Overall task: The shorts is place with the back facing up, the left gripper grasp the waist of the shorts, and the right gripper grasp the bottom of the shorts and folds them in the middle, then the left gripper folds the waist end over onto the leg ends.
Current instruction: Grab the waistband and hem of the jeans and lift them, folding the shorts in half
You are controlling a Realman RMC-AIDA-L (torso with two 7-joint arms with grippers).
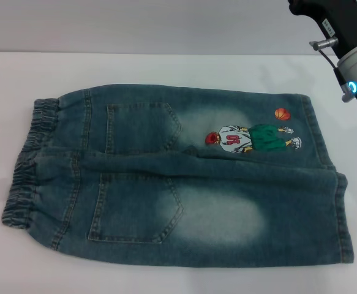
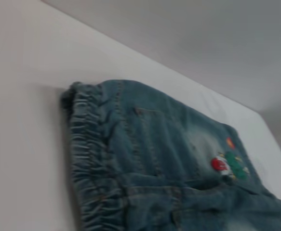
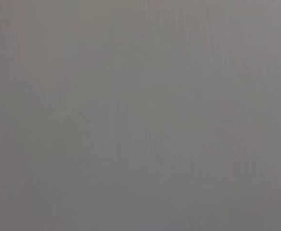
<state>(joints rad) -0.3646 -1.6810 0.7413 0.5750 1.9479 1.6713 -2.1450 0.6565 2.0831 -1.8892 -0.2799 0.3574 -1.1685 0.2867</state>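
The blue faded-wash denim shorts (image 1: 178,177) lie flat, pockets up, on the white desk (image 1: 166,275); neither arm's fingers are visible, so their state cannot be told.

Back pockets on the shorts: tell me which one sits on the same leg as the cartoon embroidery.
The far back pocket, farther from the robot. The embroidered basketball player and orange ball lie on its leg; the near back pocket has only plain faded denim alongside.
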